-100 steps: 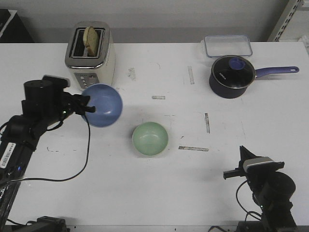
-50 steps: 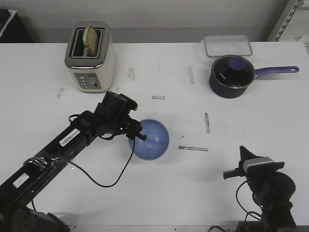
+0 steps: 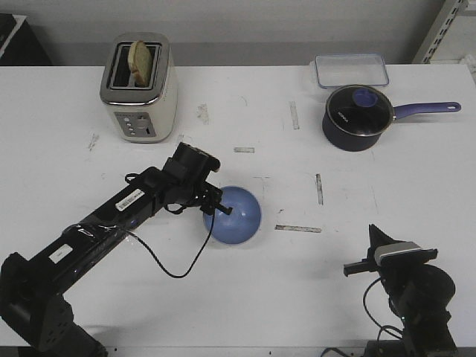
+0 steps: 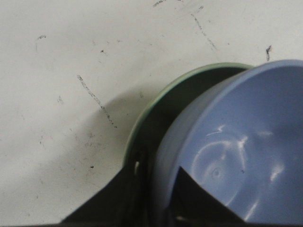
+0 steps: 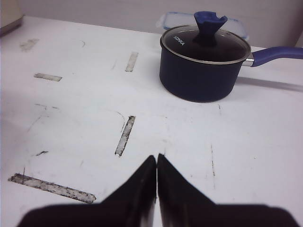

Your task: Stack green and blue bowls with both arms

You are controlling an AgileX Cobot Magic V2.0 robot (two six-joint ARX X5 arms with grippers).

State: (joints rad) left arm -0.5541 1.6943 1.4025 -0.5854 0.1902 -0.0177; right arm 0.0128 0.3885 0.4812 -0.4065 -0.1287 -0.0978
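The blue bowl sits tilted inside the green bowl at the table's middle. In the front view the green bowl is hidden under it. The left wrist view shows the green bowl's rim around the blue bowl. My left gripper is shut on the blue bowl's rim, one finger inside the bowl and one outside it. My right gripper is shut and empty near the table's front right edge; its fingertips touch over bare table.
A toaster with bread stands at the back left. A dark blue saucepan with a lid and long handle stands at the back right, a clear lidded box behind it. Tape marks lie on the table.
My left arm carried the blue bowl from beside the toaster to the right and down over the green bowl, then lowered it into the green bowl. The right arm has not moved.
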